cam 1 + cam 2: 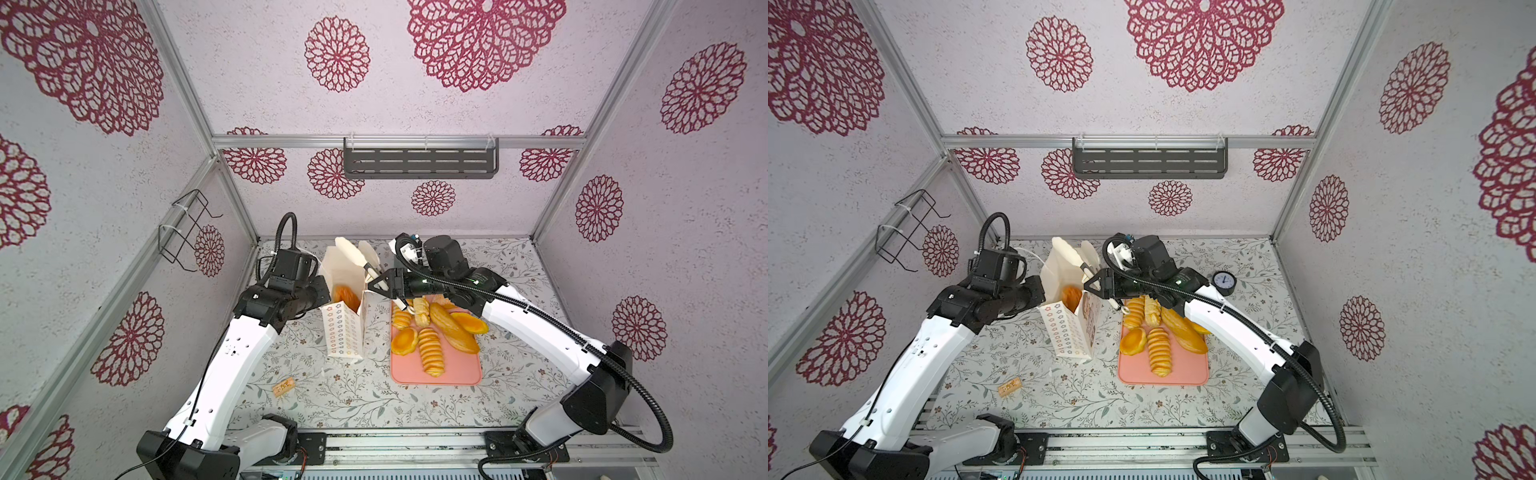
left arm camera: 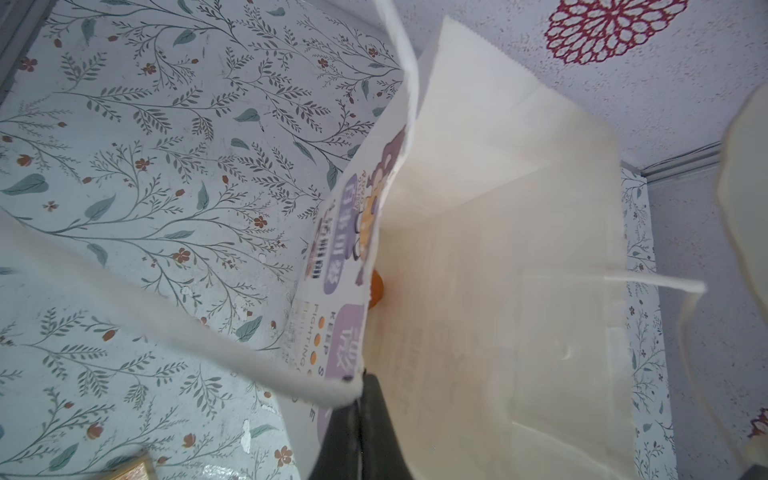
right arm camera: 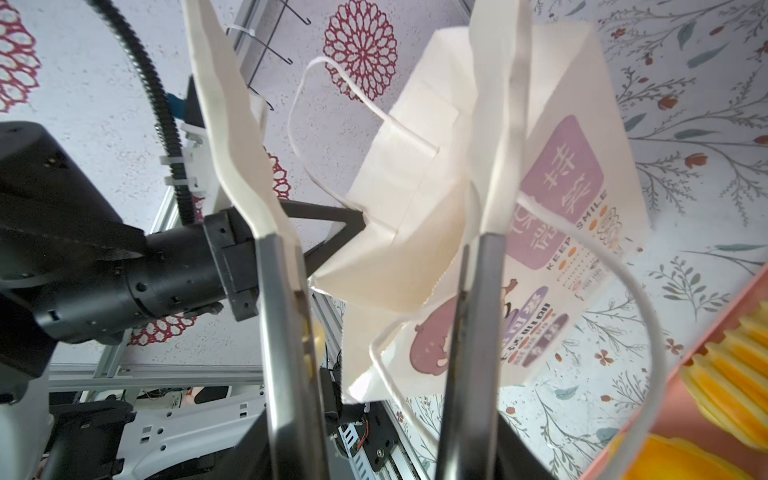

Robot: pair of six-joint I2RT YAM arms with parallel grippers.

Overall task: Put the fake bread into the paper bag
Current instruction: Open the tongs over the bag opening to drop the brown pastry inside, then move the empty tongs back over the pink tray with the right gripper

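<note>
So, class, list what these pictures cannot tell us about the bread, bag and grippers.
Paper bag contents: both top views show one orange piece; the bag's walls hide anything beneath.
Bread at the pink tray's far end: right arm covers part, both top views.
Left gripper: paper or cord pinched? The bag covers its tips from above; left wrist view blurs.
Dial in a top view: too small to read.

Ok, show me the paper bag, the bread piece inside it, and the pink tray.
paper bag (image 1: 343, 332), in a top view, on its flower-printed narrow side.
bread piece (image 1: 346, 296), in a top view, on its orange top.
pink tray (image 1: 457, 370), in a top view, on its bare near corner.
</note>
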